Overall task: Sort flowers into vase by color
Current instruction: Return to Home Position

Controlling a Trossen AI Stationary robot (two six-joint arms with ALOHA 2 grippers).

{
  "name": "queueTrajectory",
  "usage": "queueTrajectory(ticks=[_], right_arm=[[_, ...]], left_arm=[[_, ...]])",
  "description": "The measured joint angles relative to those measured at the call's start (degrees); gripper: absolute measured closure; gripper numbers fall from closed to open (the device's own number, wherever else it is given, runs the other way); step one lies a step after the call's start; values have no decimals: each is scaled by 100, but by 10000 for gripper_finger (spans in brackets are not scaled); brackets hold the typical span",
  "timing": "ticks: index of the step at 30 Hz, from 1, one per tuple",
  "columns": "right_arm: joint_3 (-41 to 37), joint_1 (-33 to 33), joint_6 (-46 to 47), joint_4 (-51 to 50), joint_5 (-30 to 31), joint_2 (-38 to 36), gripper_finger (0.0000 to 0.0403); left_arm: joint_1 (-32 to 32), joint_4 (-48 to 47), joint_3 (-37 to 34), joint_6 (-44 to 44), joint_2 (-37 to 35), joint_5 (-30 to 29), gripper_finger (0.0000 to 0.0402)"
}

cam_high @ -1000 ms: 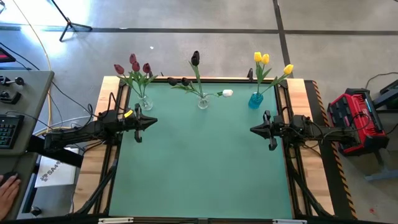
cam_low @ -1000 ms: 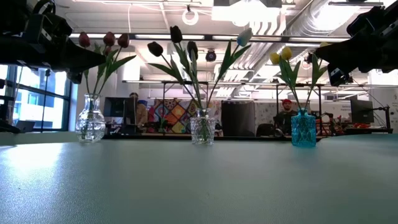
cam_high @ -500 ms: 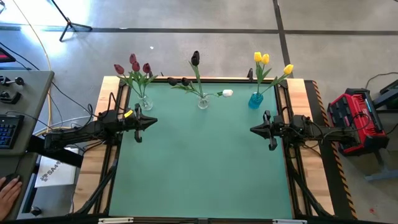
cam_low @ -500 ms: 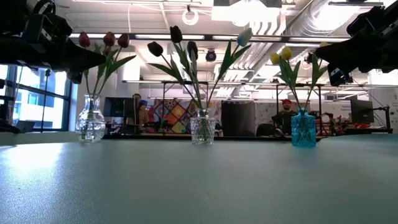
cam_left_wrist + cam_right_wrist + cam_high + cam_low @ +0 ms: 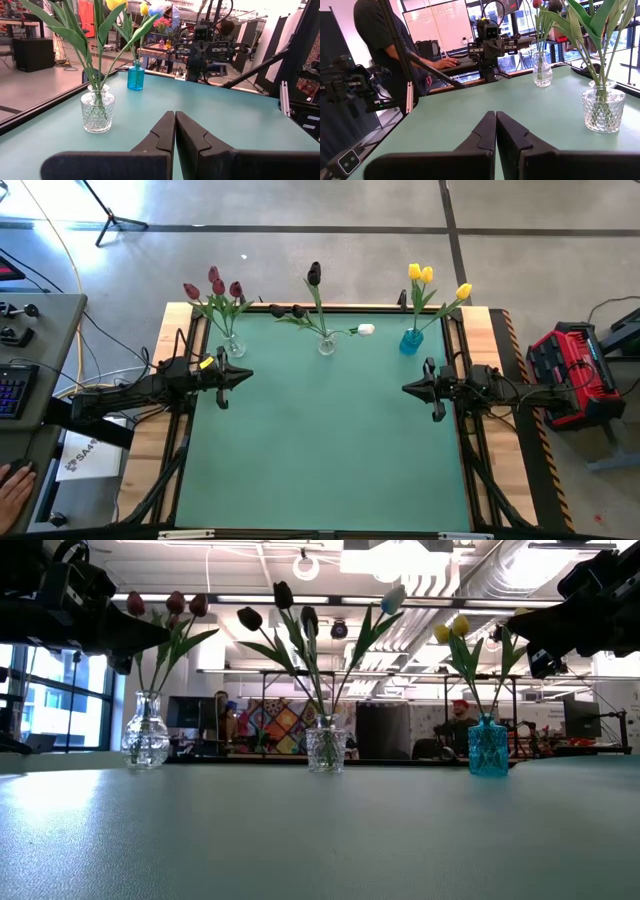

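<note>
Flowers [image 5: 216,286] sit in three vases [image 5: 327,346] at the far edge of the surface [image 5: 320,450]. My left hand [image 5: 247,376] and right hand [image 5: 406,389] are closed, empty. Stems look light and bendy, I'd pinch mid-stem.

No text, brand, number or sign can be read with certainty in any view. A white sheet [image 5: 82,458] lying just off the left edge of the table [image 5: 320,450] carries a few dark printed characters, too small to make out. A small white tag [image 5: 348,161] on a dark frame member beside the table bears a square printed mark, likewise unreadable.
</note>
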Motion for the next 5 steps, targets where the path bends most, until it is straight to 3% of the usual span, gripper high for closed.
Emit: queueTrajectory(ticks=[5], right_arm=[[0,0,0,0,-1,0,403]], left_arm=[[0,0,0,0,-1,0,402]])
